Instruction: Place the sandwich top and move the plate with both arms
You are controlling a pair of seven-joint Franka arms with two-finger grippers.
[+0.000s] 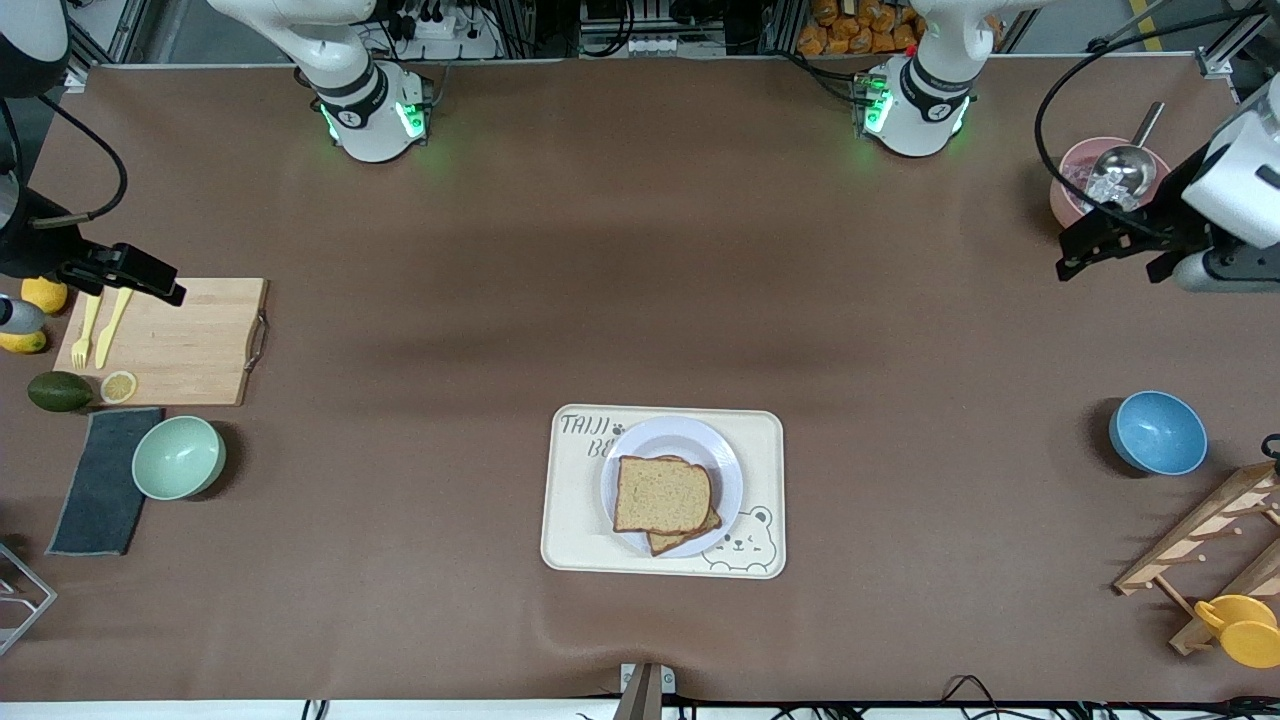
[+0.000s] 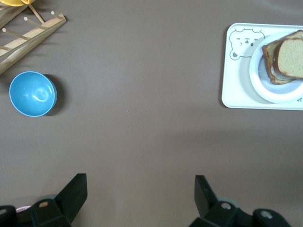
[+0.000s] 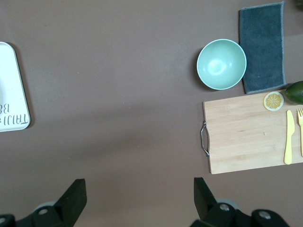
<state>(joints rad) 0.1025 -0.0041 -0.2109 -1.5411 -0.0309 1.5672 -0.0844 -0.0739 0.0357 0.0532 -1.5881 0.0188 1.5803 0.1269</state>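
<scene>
Near the middle of the worktop's [image 1: 640, 250] front edge lies a cream tray [image 1: 575, 530] with a bear printed in one corner. On it sits the plate [image 1: 690, 440], and on the plate the sandwich top [image 1: 662, 494] already rests over a lower slice [image 1: 690, 538], turned slightly so that a corner of the lower slice peeks out on the side nearer the front camera. No filling shows between them.

The bread looks light, soft and easy to dent, and nothing pins the top slice, so a tilted or jerked plate would likely let it slide. The plate looks rigid, smooth and probably slippery, with a shallow raised rim. Judging from this, the best hold is on that rim at two facing edges, one toward each arm's end of the worktop, well clear of the bread, lifting level and together.

Farther back, the right gripper [image 3: 138, 201] hangs with its jaws spread wide and empty over the cutting board [image 1: 180, 340] at the right arm's end. The left gripper [image 2: 141, 198], equally wide and empty, hangs beside the pink bowl [image 1: 1075, 195] at the left arm's end. Both wait well apart from the plate.
</scene>
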